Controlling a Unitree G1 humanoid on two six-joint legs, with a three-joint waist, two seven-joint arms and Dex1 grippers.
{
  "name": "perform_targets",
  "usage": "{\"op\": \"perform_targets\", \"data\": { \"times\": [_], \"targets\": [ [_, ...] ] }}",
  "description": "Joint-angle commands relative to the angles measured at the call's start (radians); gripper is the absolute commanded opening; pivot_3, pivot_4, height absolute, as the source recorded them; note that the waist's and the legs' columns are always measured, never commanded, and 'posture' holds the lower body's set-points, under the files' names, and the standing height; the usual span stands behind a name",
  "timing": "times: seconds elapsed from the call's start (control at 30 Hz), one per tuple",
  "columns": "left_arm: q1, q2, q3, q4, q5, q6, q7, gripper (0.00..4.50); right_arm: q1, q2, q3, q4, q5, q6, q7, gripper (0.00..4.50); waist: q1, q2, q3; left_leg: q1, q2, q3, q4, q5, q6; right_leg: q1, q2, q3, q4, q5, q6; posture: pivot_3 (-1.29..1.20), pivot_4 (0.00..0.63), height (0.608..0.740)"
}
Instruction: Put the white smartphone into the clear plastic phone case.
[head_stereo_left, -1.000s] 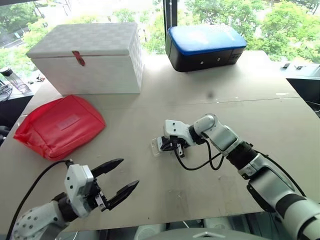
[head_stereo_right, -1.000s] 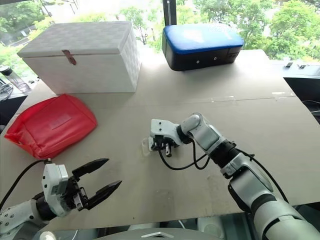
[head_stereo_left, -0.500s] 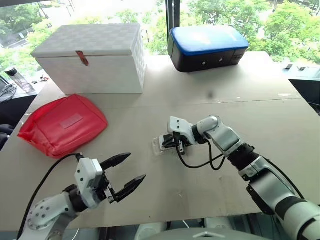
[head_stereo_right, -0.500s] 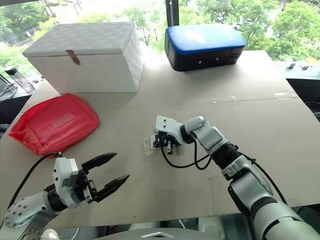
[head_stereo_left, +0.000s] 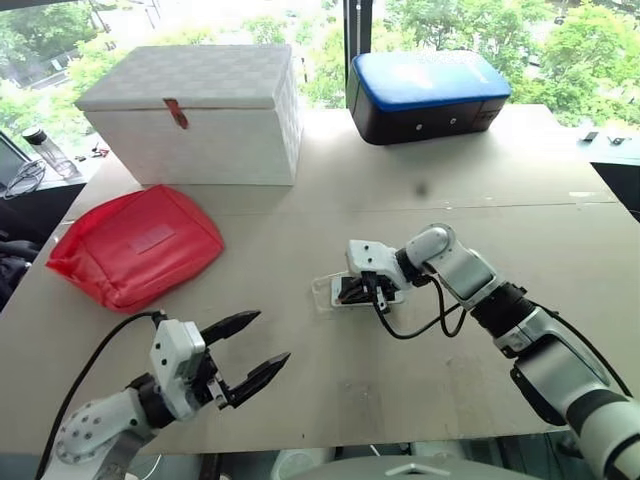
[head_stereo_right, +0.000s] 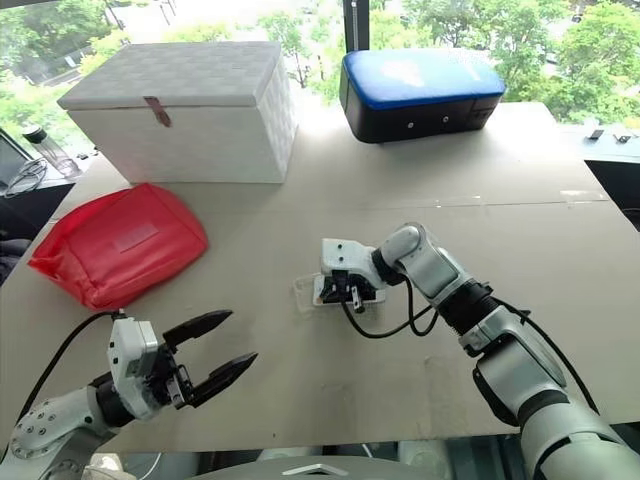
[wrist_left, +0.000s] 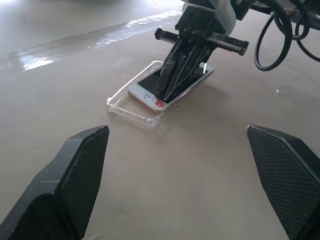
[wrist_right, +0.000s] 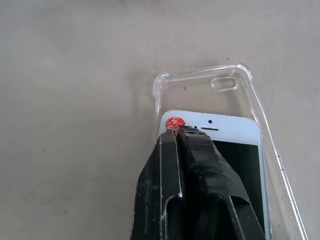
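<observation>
The white smartphone (wrist_right: 235, 132) lies screen up on the table, partly inside the clear plastic phone case (wrist_right: 200, 90). The case's camera-hole end sticks out empty past the phone's end, which bears a red dot. My right gripper (head_stereo_left: 355, 291) is shut, and its joined fingertips rest on top of the phone near that end. The phone (wrist_left: 149, 96) and case (wrist_left: 122, 104) lie a short way beyond my left gripper (head_stereo_left: 272, 338). That gripper hovers open near the table's front left edge with nothing between its fingers.
A red fabric pouch (head_stereo_left: 135, 245) lies at the left. A white lidded box (head_stereo_left: 190, 115) stands at the back left and a blue-topped black case (head_stereo_left: 425, 95) at the back centre. A black cable (head_stereo_left: 415, 322) loops from my right wrist onto the table.
The whole picture has shifted as the camera moved. My right gripper has edged slightly to the right on the phone, staying shut. The left gripper stays open in much the same place.
</observation>
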Motion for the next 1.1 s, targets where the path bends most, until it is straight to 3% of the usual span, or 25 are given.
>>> {"op": "perform_targets", "data": {
  "times": [0.03, 0.13, 0.3, 0.4, 0.5, 0.63, 0.8, 1.1],
  "targets": [
    [0.001, -0.007, 0.019, -0.024, 0.007, -0.029, 0.013, 4.5, 0.05, -0.025, 0.036, 0.135, -0.078, -0.075, -0.046, 0.05, 0.0, 0.0, 0.0, 0.0, 0.0, 0.0, 0.0, -0.001, -0.002, 0.0, 0.0, 0.0, 0.0, 0.0, 0.0, 0.0, 0.15, 0.74],
    [-0.031, -0.012, 0.007, -0.012, 0.017, -0.028, 0.034, 4.5, 0.033, 0.009, -0.035, 0.129, -0.029, -0.134, -0.079, 0.05, -0.002, 0.0, 0.002, 0.0, 0.0, 0.0, 0.0, -0.001, -0.002, 0.0, 0.001, 0.0, 0.001, 0.0, 0.0, 0.0, 0.15, 0.74],
    [-0.091, -0.021, -0.023, 0.022, 0.036, -0.026, 0.048, 4.5, 0.03, -0.001, -0.14, -0.019, 0.071, -0.061, -0.06, 0.05, -0.004, -0.004, 0.011, -0.002, 0.001, -0.001, 0.001, 0.001, 0.001, -0.002, 0.003, 0.0, 0.001, 0.0, 0.0, 0.0, 0.15, 0.74],
    [-0.122, -0.02, -0.045, 0.044, 0.046, -0.03, 0.038, 4.5, 0.057, -0.066, -0.167, -0.157, 0.126, 0.03, -0.008, 0.05, -0.003, -0.001, 0.017, -0.006, 0.001, -0.001, 0.001, 0.001, 0.002, -0.005, 0.002, 0.0, 0.0, 0.003, 0.003, 0.0, 0.15, 0.74],
    [-0.158, -0.01, -0.053, 0.063, 0.037, -0.021, 0.028, 4.5, 0.092, -0.148, -0.175, -0.305, 0.177, 0.135, 0.042, 0.05, -0.003, -0.003, 0.017, -0.022, 0.001, -0.002, 0.002, 0.004, -0.003, -0.021, 0.001, -0.001, -0.001, 0.003, 0.003, 0.0, 0.15, 0.74],
    [-0.226, -0.001, -0.082, 0.116, 0.049, -0.018, 0.013, 4.5, 0.143, -0.277, -0.143, -0.416, 0.16, 0.186, 0.087, 0.05, -0.003, -0.003, 0.017, -0.031, 0.001, -0.001, 0.003, 0.004, -0.004, -0.029, -0.003, -0.002, -0.003, 0.003, 0.003, 0.0, 0.15, 0.74],
    [-0.247, 0.002, -0.099, 0.119, 0.045, -0.01, 0.01, 4.5, 0.187, -0.339, -0.102, -0.431, 0.114, 0.189, 0.068, 0.05, -0.007, -0.005, 0.018, -0.032, 0.0, 0.0, 0.003, 0.004, -0.003, -0.03, -0.004, -0.001, -0.003, 0.003, 0.003, 0.0, 0.15, 0.74],
    [-0.254, 0.008, -0.102, 0.114, 0.044, -0.003, 0.016, 4.5, 0.136, -0.274, -0.095, -0.306, 0.042, 0.117, -0.023, 0.05, -0.009, -0.01, 0.019, -0.024, 0.002, 0.0, 0.003, 0.003, -0.001, -0.025, -0.002, -0.001, 0.002, 0.005, 0.001, 0.0, 0.15, 0.74]
  ]
}}
